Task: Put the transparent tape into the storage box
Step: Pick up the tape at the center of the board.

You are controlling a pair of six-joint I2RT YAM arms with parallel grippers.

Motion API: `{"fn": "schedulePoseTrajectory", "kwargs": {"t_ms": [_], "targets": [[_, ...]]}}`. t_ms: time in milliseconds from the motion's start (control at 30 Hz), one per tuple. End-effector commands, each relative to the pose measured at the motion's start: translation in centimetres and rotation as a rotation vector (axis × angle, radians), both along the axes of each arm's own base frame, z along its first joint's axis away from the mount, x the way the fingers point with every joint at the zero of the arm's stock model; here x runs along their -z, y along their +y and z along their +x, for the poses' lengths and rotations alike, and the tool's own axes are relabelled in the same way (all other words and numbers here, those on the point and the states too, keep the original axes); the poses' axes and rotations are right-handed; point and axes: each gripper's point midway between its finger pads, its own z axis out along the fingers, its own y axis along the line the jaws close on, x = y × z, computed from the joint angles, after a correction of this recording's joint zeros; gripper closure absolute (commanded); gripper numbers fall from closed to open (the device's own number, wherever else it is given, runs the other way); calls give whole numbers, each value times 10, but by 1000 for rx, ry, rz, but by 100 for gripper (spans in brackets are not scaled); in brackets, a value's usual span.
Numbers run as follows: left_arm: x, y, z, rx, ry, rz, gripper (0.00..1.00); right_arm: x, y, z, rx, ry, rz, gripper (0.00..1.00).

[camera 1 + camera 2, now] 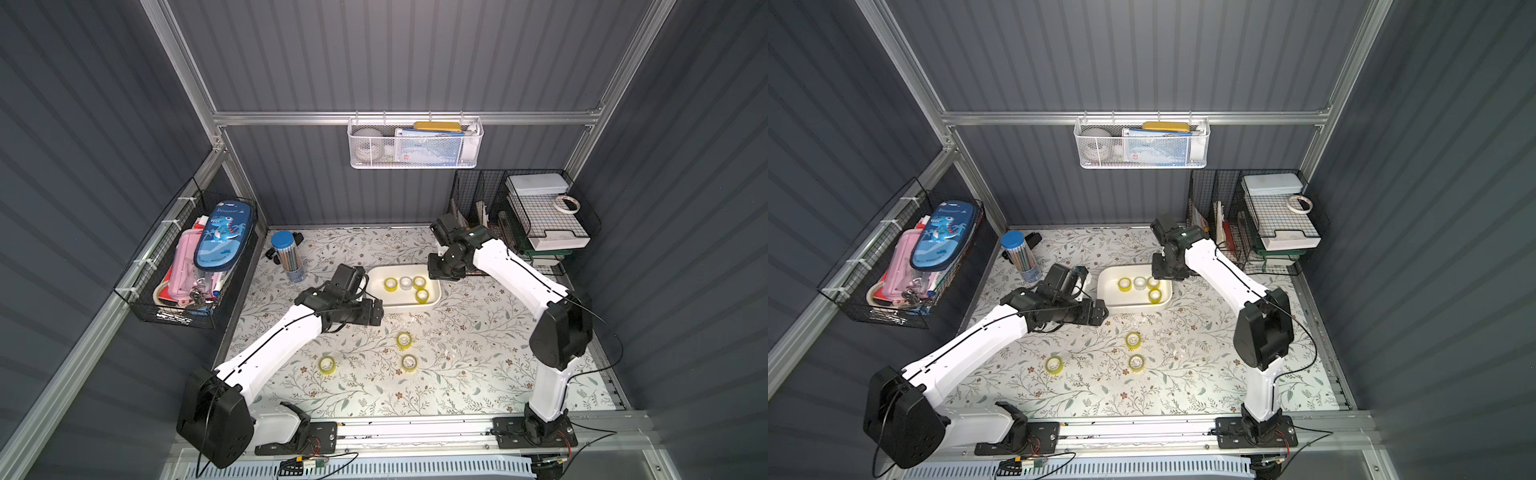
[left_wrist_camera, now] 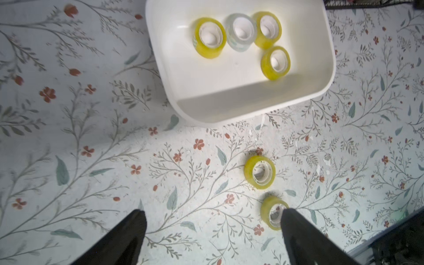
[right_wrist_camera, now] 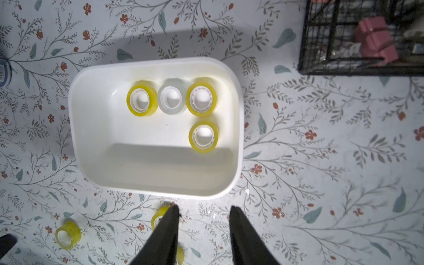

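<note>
Storage box (image 1: 397, 303) holds four tape rolls (image 1: 390, 284); three rolls (image 1: 404, 340) lie loose on the tabletop (image 1: 478, 353). Both empty: left jaws wide, apparently for pickup; right jaws partly open.

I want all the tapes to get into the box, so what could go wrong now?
1. The left tool is wide open. The yellow roll by its finger sits close to a second roll, so grabbing one might knock the other away.
2. The right tool hangs close to the storage box. It might bump the rim and shove the box.
</note>
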Motion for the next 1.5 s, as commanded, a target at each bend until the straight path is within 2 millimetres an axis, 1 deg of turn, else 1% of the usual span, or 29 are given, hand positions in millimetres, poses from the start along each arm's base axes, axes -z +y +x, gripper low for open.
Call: {"fn": "schedulePoseTrajectory", "kwargs": {"t_ms": [0, 100, 167, 367, 533, 600, 733, 867, 967, 1033, 1133, 1300, 1400, 1467], "targets": [[12, -10, -11, -37, 44, -56, 4, 9, -2, -17, 14, 31, 16, 59], [23, -20, -15, -38, 46, -45, 5, 7, -11, -27, 17, 25, 11, 59], [34, -23, -16, -49, 54, -17, 5, 5, -15, -32, 19, 14, 6, 59], [53, -37, -4, -75, 47, 16, 7, -2, -25, -42, 33, -20, 6, 60], [76, -41, -3, -66, 81, 83, 8, -5, -35, -47, 48, -40, -15, 60], [81, -44, -1, -60, 87, 91, 9, -7, -37, -49, 51, -46, -20, 60], [86, -51, 1, -47, 90, 100, 11, -8, -43, -52, 61, -56, -27, 60], [90, -57, 3, -36, 91, 99, 11, -5, -47, -56, 66, -48, -33, 60], [88, -64, 1, -22, 86, 96, 11, -5, -50, -57, 72, -52, -34, 60], [91, -67, -2, -10, 92, 103, 12, -5, -52, -57, 75, -52, -33, 60], [103, -66, -9, 2, 120, 132, 12, -4, -54, -58, 77, -49, -37, 60], [117, -66, -19, 25, 145, 177, 14, 0, -59, -60, 83, -42, -41, 60], [127, -59, -19, 14, 155, 221, 15, 1, -61, -61, 86, -38, -40, 60], [129, -57, -17, -1, 154, 235, 20, 1, -63, -61, 85, -39, -41, 60]]}}
